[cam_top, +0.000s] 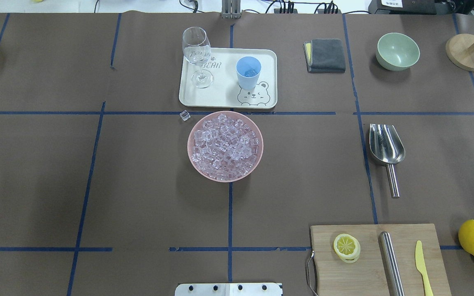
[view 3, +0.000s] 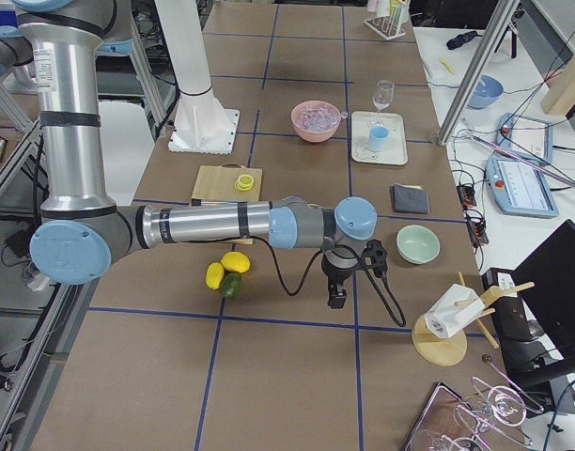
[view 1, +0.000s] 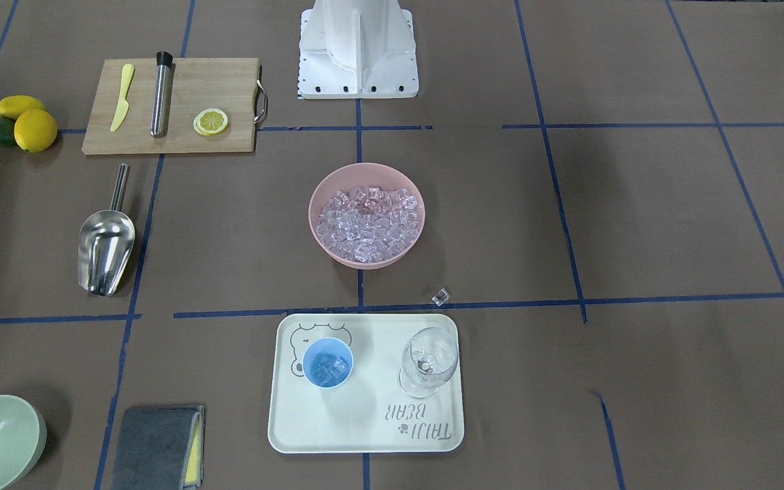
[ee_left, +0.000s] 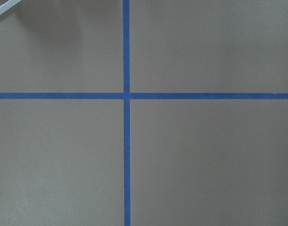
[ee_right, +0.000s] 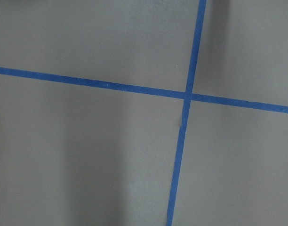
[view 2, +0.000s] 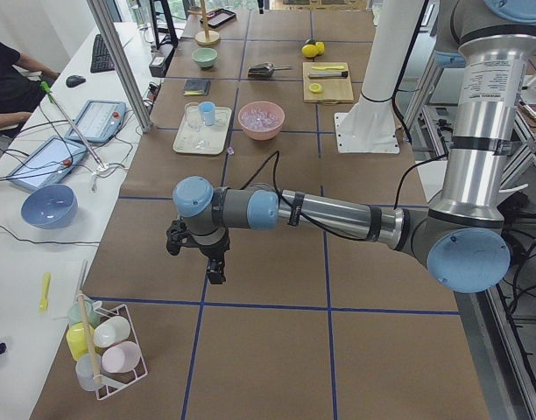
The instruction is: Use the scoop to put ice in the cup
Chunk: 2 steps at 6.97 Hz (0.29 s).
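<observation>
The ice (view 1: 367, 214) fills a pink bowl (cam_top: 191, 160) at the table's middle. One loose cube (view 1: 440, 296) lies between the bowl and the white tray (view 1: 365, 429). The light-blue cup (view 1: 327, 363) stands on the tray with a few cubes in it; it also shows in the overhead view (cam_top: 248, 72). The steel scoop (view 1: 105, 241) lies empty on the table on my right side, and also shows in the overhead view (cam_top: 385, 144). My left gripper (view 2: 207, 262) and right gripper (view 3: 336, 296) hang far off at the table's ends. I cannot tell whether they are open or shut.
A clear wine glass (view 1: 428, 361) stands on the tray beside the cup. A wooden cutting board (view 1: 229, 82) bears a yellow knife, a steel cylinder and a lemon slice. A green bowl (cam_top: 397, 51), a grey cloth (cam_top: 325, 54) and lemons (cam_top: 473, 237) lie on the right.
</observation>
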{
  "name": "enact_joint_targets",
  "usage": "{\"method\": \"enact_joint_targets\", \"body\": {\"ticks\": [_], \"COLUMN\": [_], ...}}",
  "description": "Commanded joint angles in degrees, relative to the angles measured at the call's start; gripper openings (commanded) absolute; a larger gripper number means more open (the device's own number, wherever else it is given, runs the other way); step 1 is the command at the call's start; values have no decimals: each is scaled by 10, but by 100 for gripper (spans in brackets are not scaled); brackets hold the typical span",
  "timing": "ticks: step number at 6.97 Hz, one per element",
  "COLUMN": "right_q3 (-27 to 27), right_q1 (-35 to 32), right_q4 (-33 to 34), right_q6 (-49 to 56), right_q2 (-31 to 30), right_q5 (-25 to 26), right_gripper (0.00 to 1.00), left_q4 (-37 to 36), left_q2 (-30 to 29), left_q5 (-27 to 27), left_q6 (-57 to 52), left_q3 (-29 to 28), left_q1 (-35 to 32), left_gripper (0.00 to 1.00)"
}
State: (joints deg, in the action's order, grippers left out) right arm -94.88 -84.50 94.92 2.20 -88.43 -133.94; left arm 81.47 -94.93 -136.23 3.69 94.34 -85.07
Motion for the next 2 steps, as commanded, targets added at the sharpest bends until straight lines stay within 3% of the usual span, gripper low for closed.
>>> {"method": "enact_joint_targets", "body": {"ticks": [1, 2], "right_q3": [-8, -8], "right_q1": [0, 0], "right_q4": [0, 0], "right_q6": [2, 2], "right_q2": [-3, -3], "right_q5": [-3, -3], "right_gripper": [100, 100], "left_q4": [0, 0], "left_q2": [-2, -3], "left_q5": [0, 0], "left_q6": [0, 1], "left_q3": [0, -1], "left_q1": [0, 1], "left_gripper": [100, 100]}}
